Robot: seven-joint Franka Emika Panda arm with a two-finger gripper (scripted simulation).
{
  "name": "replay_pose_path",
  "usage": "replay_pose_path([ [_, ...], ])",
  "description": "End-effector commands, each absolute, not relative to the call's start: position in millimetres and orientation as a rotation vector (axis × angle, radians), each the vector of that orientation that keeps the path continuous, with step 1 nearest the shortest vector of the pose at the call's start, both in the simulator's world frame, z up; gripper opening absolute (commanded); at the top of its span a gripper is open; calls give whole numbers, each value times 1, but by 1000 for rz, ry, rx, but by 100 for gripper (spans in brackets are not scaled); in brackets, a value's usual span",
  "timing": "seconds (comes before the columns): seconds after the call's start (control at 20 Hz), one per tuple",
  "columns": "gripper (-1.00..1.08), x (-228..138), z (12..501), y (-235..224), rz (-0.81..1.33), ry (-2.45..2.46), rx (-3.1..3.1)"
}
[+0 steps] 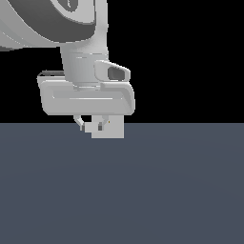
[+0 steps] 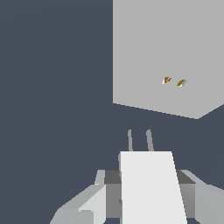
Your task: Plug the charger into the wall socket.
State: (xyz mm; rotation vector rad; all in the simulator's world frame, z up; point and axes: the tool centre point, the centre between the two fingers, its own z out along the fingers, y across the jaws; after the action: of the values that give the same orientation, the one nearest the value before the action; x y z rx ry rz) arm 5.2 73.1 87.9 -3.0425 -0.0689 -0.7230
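My gripper (image 2: 148,194) is shut on the charger (image 2: 151,186), a small white block held between the two fingers (image 2: 89,203). Two thin grey prongs (image 2: 140,140) stick out of the charger toward the wall socket (image 2: 157,48), a flat light-grey plate with two small yellowish holes (image 2: 173,82). There is a gap between the prong tips and the plate, and the holes lie off to one side of the prongs' line. In the exterior view the gripper (image 1: 90,125) hangs just above the floor, with the charger (image 1: 88,127) barely showing and the socket (image 1: 113,129) right behind it.
A flat dark blue-grey floor (image 1: 143,190) spreads under everything. The large white arm (image 1: 86,97) fills the upper left of the exterior view. Black background lies behind.
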Motion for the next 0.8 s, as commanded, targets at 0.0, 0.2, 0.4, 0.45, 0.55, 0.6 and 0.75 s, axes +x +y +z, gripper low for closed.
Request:
replay_pose_path([
  [0.0,-100,7,91,71,-725,-5,-3053],
  [0.2,-100,9,95,67,-725,87,-3066],
  [0.4,-100,10,98,64,-724,161,-3076],
  [0.45,-100,10,98,63,-723,177,-3077],
  [0.55,-100,10,99,62,-721,205,-3081],
  [0.6,-100,10,100,62,-721,218,-3082],
  [0.75,-100,10,100,60,-719,248,-3085],
])
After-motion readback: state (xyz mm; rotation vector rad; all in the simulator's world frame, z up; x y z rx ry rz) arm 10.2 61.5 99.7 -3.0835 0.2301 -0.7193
